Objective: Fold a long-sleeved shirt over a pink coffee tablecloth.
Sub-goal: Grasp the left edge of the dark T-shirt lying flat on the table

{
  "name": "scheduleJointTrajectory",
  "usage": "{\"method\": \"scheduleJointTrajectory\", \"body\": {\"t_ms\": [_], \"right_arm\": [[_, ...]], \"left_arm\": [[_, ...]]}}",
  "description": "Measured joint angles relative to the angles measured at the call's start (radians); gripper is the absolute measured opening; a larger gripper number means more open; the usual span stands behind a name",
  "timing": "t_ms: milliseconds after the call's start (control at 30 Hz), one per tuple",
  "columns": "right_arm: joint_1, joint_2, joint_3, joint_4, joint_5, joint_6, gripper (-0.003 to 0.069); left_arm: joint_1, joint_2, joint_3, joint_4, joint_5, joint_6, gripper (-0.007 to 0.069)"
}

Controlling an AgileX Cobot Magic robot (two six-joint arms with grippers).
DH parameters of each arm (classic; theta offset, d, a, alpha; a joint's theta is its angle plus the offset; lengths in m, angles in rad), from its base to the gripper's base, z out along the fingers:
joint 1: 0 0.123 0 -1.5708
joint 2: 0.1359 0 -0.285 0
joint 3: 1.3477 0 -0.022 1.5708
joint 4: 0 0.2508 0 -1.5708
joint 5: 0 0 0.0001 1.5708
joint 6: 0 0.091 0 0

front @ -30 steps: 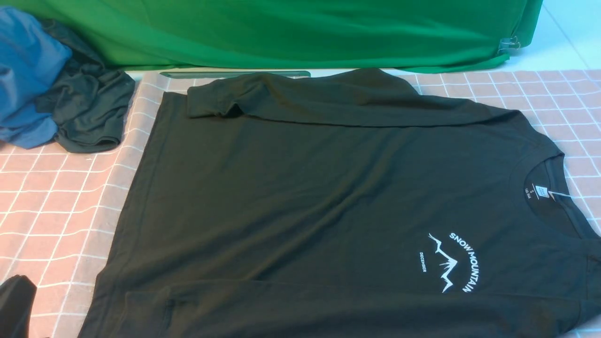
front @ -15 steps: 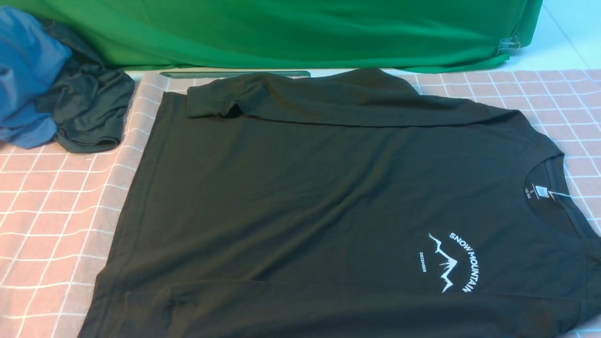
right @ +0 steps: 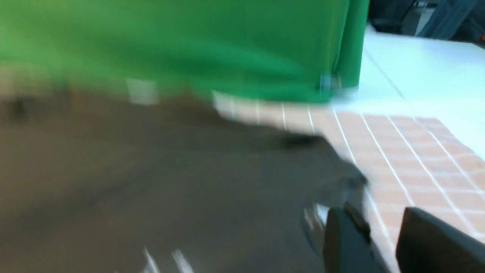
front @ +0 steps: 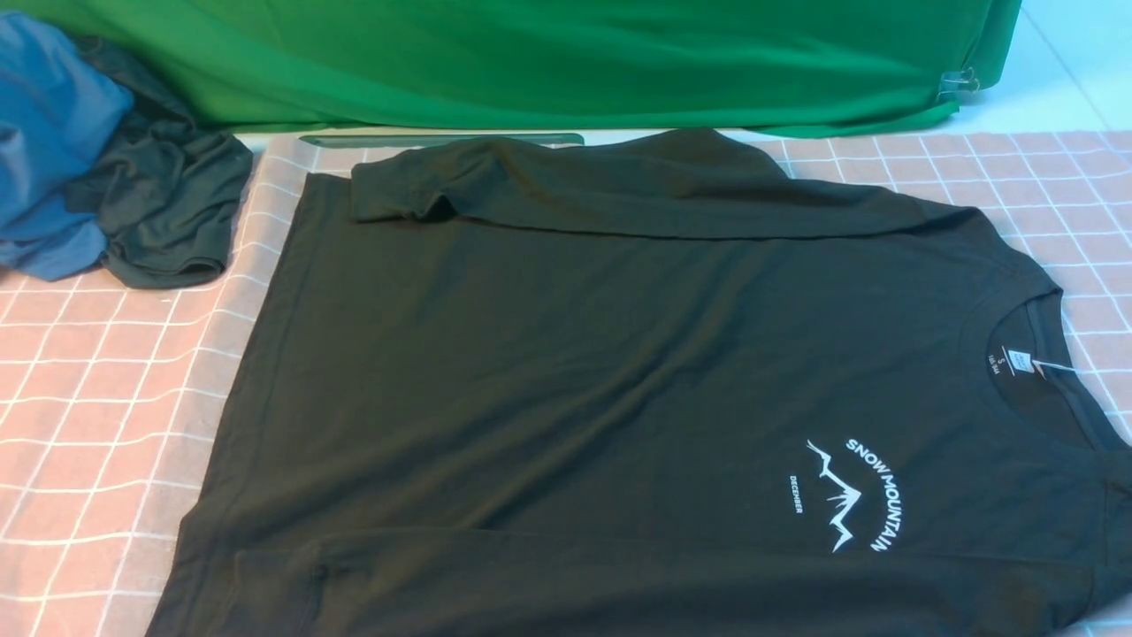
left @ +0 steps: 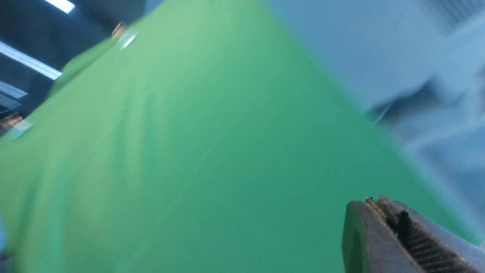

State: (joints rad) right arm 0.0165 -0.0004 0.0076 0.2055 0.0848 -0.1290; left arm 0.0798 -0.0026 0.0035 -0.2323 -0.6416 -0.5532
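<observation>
The long-sleeved shirt (front: 566, 372) lies flat on the pink coffee tablecloth (front: 97, 372), collar and white neck label (front: 1017, 361) to the right, the mountain print (front: 853, 495) facing up. One sleeve is folded across the far edge, the other along the near edge. Neither gripper shows in the front view. My left gripper (left: 382, 204) is shut with nothing in it and faces the green cloth (left: 189, 151). In the blurred right wrist view my right gripper (right: 379, 218) stands open above the shirt's (right: 151, 182) edge, with the tablecloth (right: 409, 159) showing between its fingers.
A green cloth (front: 531, 62) hangs along the back, held by a metal clip (front: 959, 84). A blue garment (front: 53, 133) and a dark grey one (front: 168, 203) are heaped at the far left. A thin green strip (front: 442, 139) lies behind the shirt. White tabletop (front: 1061, 80) shows at the far right.
A dark part of the left arm that showed at the front view's lower left corner a second ago has gone out of view. The shirt has not moved.
</observation>
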Motion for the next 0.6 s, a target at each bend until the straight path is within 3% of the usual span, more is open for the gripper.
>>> {"method": "scheduleJointTrajectory", "body": {"t_ms": [133, 267, 367, 400, 467, 600], "right_arm": [[0.0, 0.0, 0.0, 0.07, -0.146, 0.207, 0.0248], [0.0, 0.0, 0.0, 0.089, -0.259, 0.303, 0.0248], [0.0, 0.0, 0.0, 0.091, -0.272, 0.317, 0.0248], [0.0, 0.0, 0.0, 0.092, -0.285, 0.323, 0.0248], [0.0, 0.0, 0.0, 0.093, -0.321, 0.335, 0.0248], [0.015, 0.007, -0.077, 0.092, -0.189, 0.35, 0.0204]], "left_arm": [[0.0, 0.03, -0.107, -0.004, 0.142, -0.044, 0.0014], [0.0, 0.243, -0.425, 0.035, 0.668, -0.045, 0.0014], [0.0, 0.389, -0.578, 0.045, 0.915, 0.029, 0.0014], [0.0, 0.515, -0.662, 0.043, 1.102, 0.105, 0.0014], [0.0, 0.686, -0.759, 0.029, 1.315, 0.229, 0.0014], [-0.001, 0.925, -0.792, 0.002, 1.508, 0.354, 0.0013]]}}
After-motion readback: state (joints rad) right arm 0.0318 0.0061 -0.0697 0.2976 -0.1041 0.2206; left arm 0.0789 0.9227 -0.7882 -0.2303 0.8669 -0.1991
